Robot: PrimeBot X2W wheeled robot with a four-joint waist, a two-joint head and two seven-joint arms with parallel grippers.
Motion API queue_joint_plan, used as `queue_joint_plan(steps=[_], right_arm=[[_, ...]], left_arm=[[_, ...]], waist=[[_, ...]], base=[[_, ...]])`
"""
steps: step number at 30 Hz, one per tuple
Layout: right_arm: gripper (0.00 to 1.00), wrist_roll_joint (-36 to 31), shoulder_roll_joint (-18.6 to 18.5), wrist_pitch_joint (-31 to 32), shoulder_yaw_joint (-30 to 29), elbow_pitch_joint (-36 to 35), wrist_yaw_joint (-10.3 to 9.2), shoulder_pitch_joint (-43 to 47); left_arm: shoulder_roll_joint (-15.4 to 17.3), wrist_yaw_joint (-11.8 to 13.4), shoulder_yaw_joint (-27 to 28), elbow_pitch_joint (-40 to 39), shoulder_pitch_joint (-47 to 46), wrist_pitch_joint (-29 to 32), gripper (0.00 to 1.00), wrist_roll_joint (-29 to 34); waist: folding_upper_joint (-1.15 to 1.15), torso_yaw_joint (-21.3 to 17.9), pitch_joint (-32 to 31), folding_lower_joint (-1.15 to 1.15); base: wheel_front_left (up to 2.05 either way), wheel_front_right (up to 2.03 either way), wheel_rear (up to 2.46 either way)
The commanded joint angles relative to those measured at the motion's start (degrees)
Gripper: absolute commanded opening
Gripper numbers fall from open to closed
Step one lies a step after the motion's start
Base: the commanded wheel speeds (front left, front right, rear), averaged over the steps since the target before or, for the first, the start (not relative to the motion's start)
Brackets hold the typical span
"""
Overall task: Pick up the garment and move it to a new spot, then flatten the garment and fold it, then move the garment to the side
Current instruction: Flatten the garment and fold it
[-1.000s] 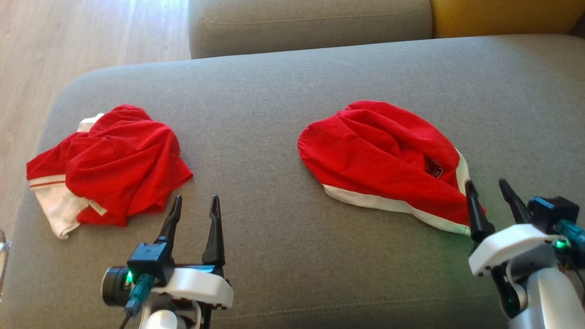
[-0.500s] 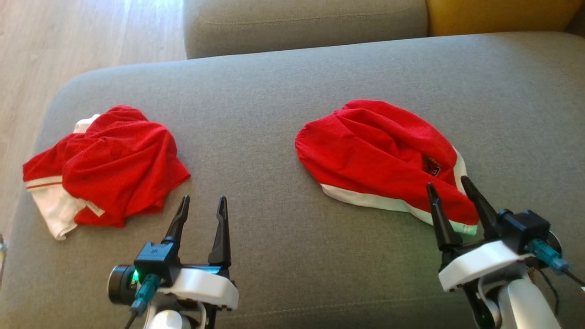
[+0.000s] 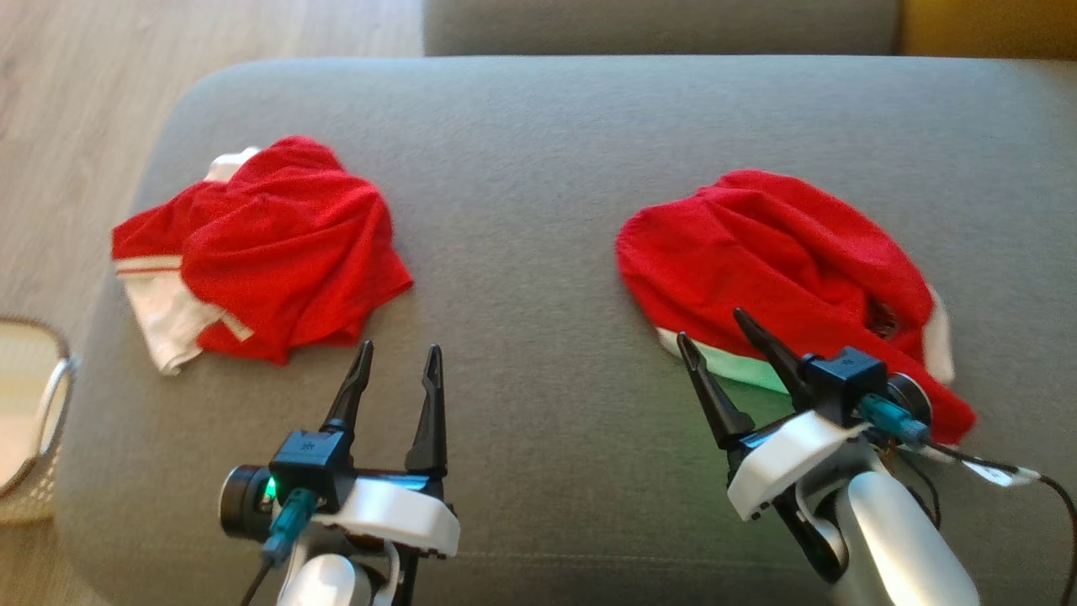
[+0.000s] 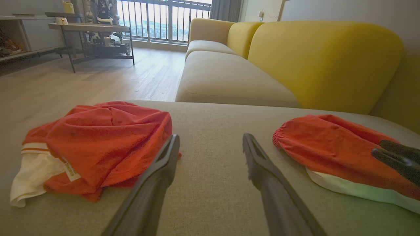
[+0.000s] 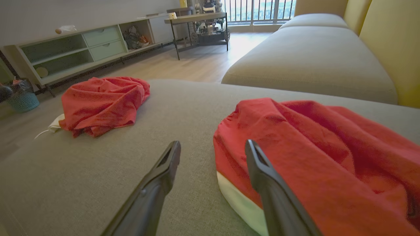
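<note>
Right claw [image 3: 709, 325], wide open, at the near edge of a red garment [image 3: 757, 252] on a grey sofa [image 3: 522, 168]; left claw [image 3: 400, 345] equally wide.

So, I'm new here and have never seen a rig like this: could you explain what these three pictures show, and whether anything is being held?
It is a two-armed robot working over a grey sofa cushion. The head view looks down from a camera on its head. The other two pictures come from cameras on its wrists, each looking along that arm's two dark fingers. Two crumpled red-and-white pieces of clothing lie on the cushion: the left garment and the right garment. The left gripper hovers open over bare cushion near the left garment. The right gripper is open too, at the near edge of the right garment. Nothing is held.
</note>
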Motion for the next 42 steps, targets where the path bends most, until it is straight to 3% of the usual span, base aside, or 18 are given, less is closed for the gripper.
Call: queue_joint_plan(steps=[1,11,21,22,23,24,30,33,38,42], right_arm=[[1.0,-0.4,-0.2,0.3,1.7,1.1,-0.01,-3.6],[1.0,-6.7,-0.2,-0.4,-3.6,14.9,-0.01,-9.8],[1.0,-9.6,-0.2,-2.3,-6.1,22.6,-0.01,-13.8],[0.83,-9.7,-0.2,-2.4,-6.4,23.4,-0.01,-14.2],[0.24,-9.5,-0.2,-2.5,-6.7,24.1,-0.01,-14.5],[0.0,-9.2,-0.2,-2.7,-6.8,24.7,-0.01,-14.8],[0.0,-6.4,-0.2,-4.1,-4.7,26.2,-0.01,-15.7],[0.0,-1.2,-0.2,-4.7,0.1,24.5,-0.01,-15.2],[0.0,12.2,-0.2,-5.0,13.0,14.1,-0.01,-13.2],[0.0,16.0,-0.2,-4.6,17.0,7.2,-0.01,-12.2]], left_arm=[[-0.1,0.6,1.1,-1.5,-2.8,-0.3,1.0,-0.5],[-0.1,1.6,-0.5,-1.9,-3.8,-0.3,1.0,-1.8],[-0.1,1.9,-0.8,-2.0,-3.9,-0.3,1.0,-1.8],[-0.1,1.9,-0.9,-2.0,-4.0,-0.3,1.0,-1.8],[-0.1,2.0,-1.1,-1.9,-4.0,-0.3,1.0,-1.9],[-0.1,2.0,-1.2,-1.9,-4.0,-0.3,1.0,-1.9],[-0.1,2.1,-1.5,-1.5,-4.1,-0.3,1.0,-2.1],[-0.1,2.0,-1.2,-1.1,-3.8,-0.3,1.0,-1.9],[-0.1,1.5,0.1,-0.8,-3.2,-0.3,1.0,-1.4],[-0.1,1.3,0.6,-0.9,-2.8,-0.3,1.0,-1.3]], waist=[[0.0,2.7,1.8,0.0],[0.0,8.1,4.3,0.0],[0.0,9.4,5.3,0.0],[0.0,9.4,5.3,0.0],[0.0,9.4,5.3,0.0],[0.0,9.4,5.3,0.0],[0.0,9.0,4.6,0.0],[0.0,8.5,3.8,0.0],[0.0,6.7,2.1,0.0],[0.0,5.3,1.4,0.0]], base=[[0.0,0.0,0.0],[0.0,0.0,0.0],[0.0,0.0,0.0],[0.0,0.0,0.0],[0.0,0.0,0.0],[0.0,0.0,0.0],[0.0,0.0,0.0],[0.0,0.0,0.0],[0.0,0.0,0.0],[0.0,0.0,0.0]])
